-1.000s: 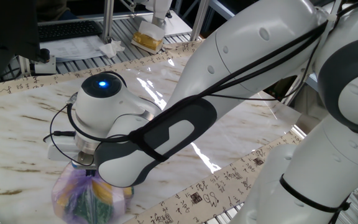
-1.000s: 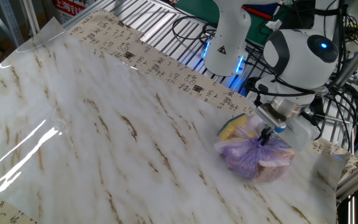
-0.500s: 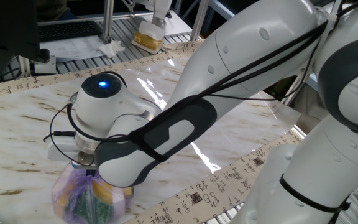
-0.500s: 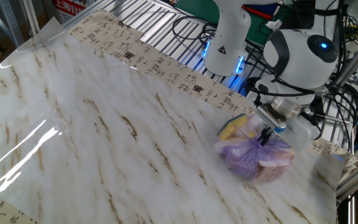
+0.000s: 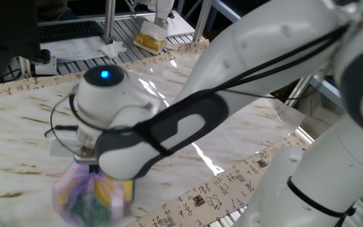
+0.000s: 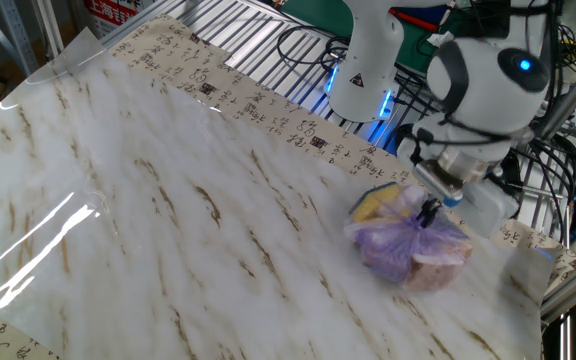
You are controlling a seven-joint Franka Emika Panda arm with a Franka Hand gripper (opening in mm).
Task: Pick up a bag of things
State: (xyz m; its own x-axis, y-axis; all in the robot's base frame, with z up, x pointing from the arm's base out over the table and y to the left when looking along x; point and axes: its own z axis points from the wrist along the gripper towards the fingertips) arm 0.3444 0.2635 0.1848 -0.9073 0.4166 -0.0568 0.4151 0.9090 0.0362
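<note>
The marble-patterned table (image 6: 168,200) stood beside metal racking (image 6: 258,50). The gripper (image 6: 429,212) was clamped on the knot of the bag of things (image 6: 408,245), which hung directly beneath it.

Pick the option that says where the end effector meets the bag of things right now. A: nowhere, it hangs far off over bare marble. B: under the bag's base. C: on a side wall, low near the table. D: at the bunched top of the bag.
D: the end effector comes down onto the gathered top of the pale-purple bag of things.
</note>
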